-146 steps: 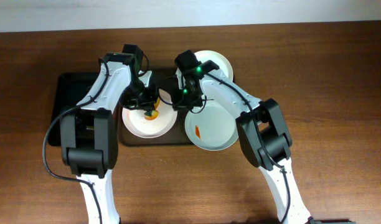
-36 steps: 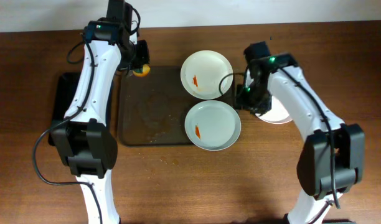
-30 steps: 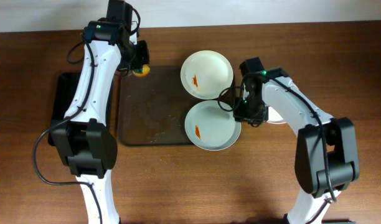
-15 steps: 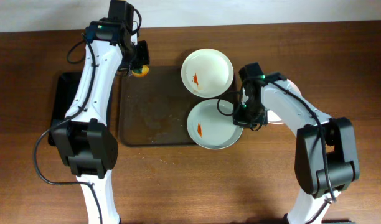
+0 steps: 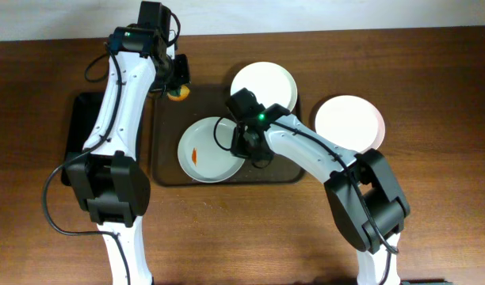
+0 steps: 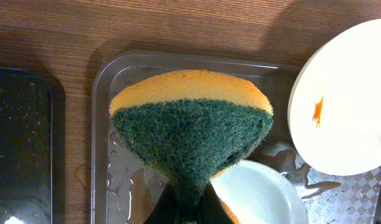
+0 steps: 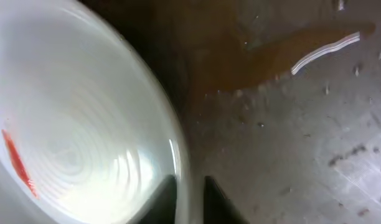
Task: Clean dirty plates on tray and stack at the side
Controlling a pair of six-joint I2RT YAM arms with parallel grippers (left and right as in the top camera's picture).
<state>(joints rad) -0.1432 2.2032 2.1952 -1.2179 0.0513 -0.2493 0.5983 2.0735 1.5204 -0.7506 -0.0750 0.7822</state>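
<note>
Three white plates are in view. The near plate (image 5: 204, 150) lies inside the tray (image 5: 165, 131), left of its middle, with a small orange-red smear (image 5: 194, 155) on its left half. The right end effector (image 5: 247, 146) is closed on this plate's right rim. In the right wrist view its two fingers (image 7: 163, 198) stand on either side of the rim, with the near plate (image 7: 72, 124) filling the left of the picture and the smear (image 7: 17, 160) close to the left edge. The tray (image 7: 290, 124) beside it is wet and speckled.

The far plate (image 5: 264, 84) sits at the tray's far edge and overhangs the rim onto the table (image 5: 433, 198). Overhead it looks plain, but the left wrist view shows an orange mark (image 6: 317, 111) on this far plate (image 6: 346, 124). The side plate (image 5: 349, 120) rests on the bare table just off the tray's right edge, plain white as far as the overhead view shows.

The left end effector (image 5: 177, 82) hovers over the tray's far left corner, pinched tight on a sponge (image 5: 177, 94). From the wrist, the sponge (image 6: 190, 130) is folded, with green scouring face below and orange-yellow foam above. Under it lie the tray (image 6: 125, 180), wet with droplets, and the near plate (image 6: 259, 196).

A narrower black tray (image 5: 74, 131) lies on the table to the left of the brown one.
</note>
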